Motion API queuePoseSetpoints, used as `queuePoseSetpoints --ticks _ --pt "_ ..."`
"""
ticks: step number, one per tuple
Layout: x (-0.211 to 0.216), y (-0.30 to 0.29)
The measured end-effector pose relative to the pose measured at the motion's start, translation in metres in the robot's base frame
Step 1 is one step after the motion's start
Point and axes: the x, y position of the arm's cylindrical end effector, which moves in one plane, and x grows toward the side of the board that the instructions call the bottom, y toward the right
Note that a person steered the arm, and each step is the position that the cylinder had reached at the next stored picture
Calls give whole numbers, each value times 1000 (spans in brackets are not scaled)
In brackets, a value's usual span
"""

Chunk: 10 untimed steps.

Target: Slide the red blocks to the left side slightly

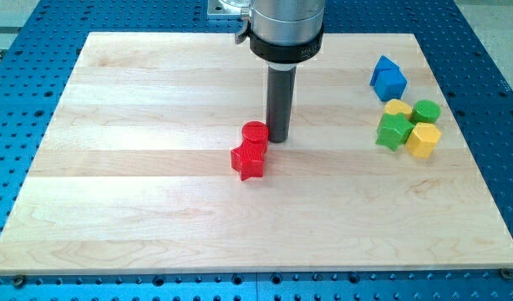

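A red cylinder block [255, 134] and a red star-shaped block [248, 159] sit touching each other near the middle of the wooden board [139, 167]. The star block lies just below and slightly left of the cylinder. My tip [279, 138] stands right at the cylinder's right side, touching or nearly touching it. The dark rod rises from there to the arm's silver and black end at the view's top.
At the view's right stands a cluster of blocks: a blue block [388, 78], a yellow block [398, 108], a green cylinder [425, 110], a green star-shaped block [394, 131] and a yellow block [423, 140]. A blue perforated table surrounds the board.
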Motion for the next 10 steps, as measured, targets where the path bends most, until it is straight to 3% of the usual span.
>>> queuePoseSetpoints --ticks 7,8,10 --pt "9 -17" --pt "10 29" --pt "94 36"
